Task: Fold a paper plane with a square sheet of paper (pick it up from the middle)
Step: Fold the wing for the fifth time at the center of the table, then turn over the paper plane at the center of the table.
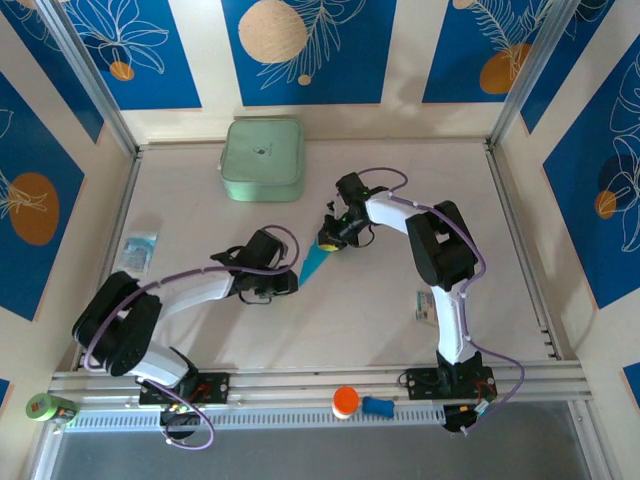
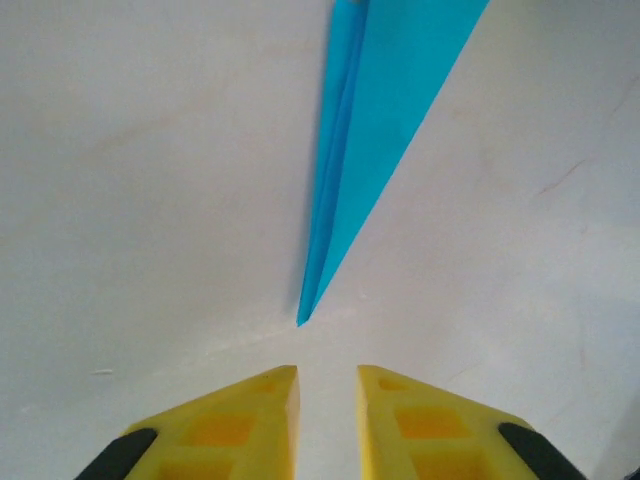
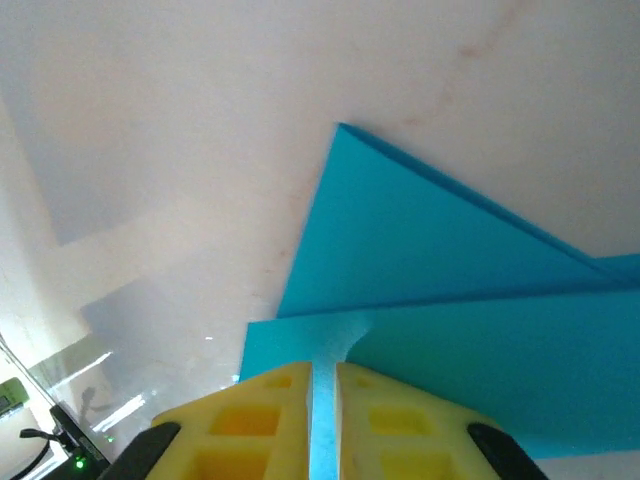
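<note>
Both arms bend over the middle of the table (image 1: 380,330) in the top view, and the paper plane (image 1: 314,262) lies between the left gripper (image 1: 290,283) and the right gripper (image 1: 333,240). Left wrist view: the yellow fingers (image 2: 250,410) stand a little apart and hold nothing, with the plane's tip just ahead. Right wrist view: the fingers are slightly apart over the plane.

Cyan paper plane (image 1: 316,262) — narrow creased dart on the table (image 1: 400,330).
</note>
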`<state>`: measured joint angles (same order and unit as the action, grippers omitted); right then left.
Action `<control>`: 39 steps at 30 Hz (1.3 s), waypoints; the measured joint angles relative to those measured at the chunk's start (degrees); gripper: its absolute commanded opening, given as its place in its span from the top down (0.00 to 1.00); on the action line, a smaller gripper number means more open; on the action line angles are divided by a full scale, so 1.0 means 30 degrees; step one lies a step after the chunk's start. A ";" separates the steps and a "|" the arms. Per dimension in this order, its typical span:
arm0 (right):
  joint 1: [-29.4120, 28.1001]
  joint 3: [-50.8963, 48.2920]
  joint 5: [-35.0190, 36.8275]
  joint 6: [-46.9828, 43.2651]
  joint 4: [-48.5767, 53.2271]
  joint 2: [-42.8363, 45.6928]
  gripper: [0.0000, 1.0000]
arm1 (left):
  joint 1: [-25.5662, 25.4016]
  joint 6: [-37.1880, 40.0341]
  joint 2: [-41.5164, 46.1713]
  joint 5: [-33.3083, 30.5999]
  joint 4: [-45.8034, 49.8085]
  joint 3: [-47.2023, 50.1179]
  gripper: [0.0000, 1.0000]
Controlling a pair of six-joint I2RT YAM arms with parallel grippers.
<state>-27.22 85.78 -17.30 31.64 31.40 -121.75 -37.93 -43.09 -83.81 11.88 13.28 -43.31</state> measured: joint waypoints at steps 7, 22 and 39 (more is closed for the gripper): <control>-0.1042 0.1472 0.2645 0.0015 0.2339 0.2055 0.61 | 0.2033 0.0729 0.1428 -0.1902 0.0699 -0.0699 0.30; -0.4692 0.4685 0.9923 0.5850 0.7111 0.1311 0.40 | 0.4080 0.2535 0.2171 -0.6936 0.2040 -0.1158 0.01; -0.5282 0.8284 1.2284 0.9777 1.0812 -0.2608 0.46 | 0.4947 0.3002 0.2579 -0.6972 0.2033 -0.0816 0.01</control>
<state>-43.07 110.63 19.55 60.97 63.83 -129.58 -23.09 -34.09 -76.07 -9.04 19.38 -45.76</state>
